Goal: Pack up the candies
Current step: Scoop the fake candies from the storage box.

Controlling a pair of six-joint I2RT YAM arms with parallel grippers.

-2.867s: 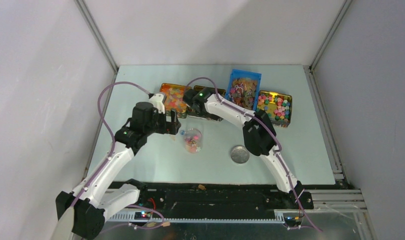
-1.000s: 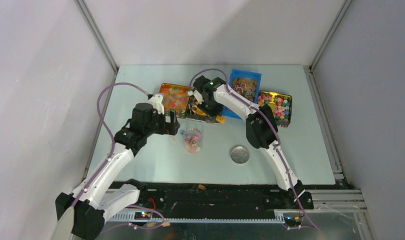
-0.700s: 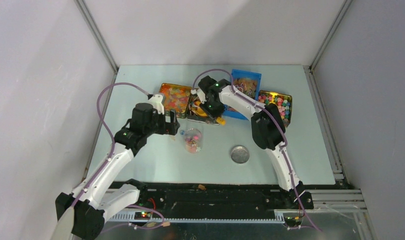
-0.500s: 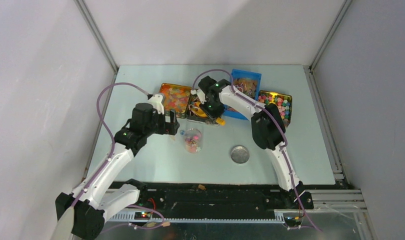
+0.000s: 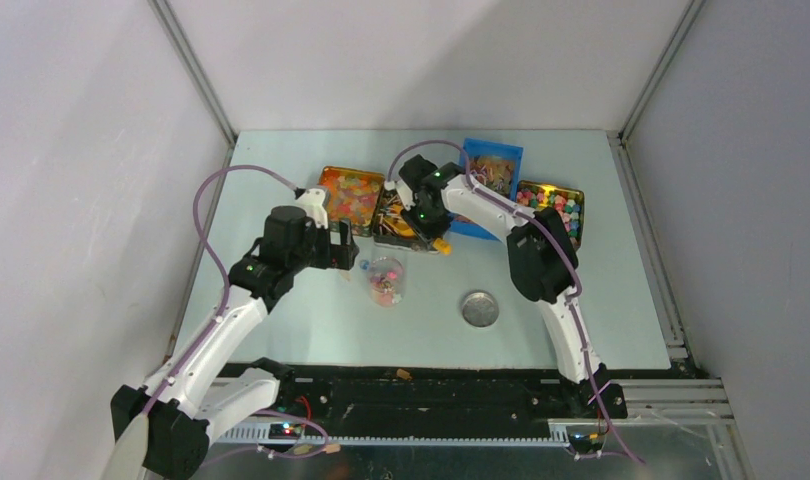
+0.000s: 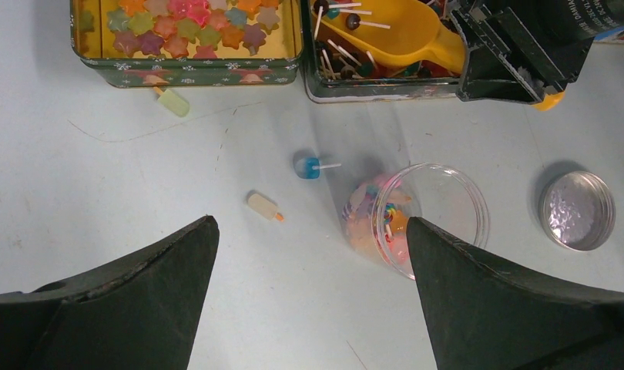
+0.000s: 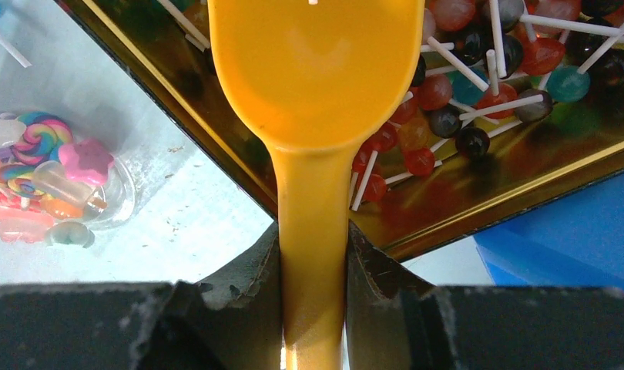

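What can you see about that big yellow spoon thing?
It is a scoop of smooth orange-yellow plastic, with a deep rounded bowl and a thick, straight handle. The right hand is shut on the handle, one finger pressed against each side. The bowl sits over the gold tin of lollipops. The left wrist view seems to show a couple of lollipops at the bowl's mouth.
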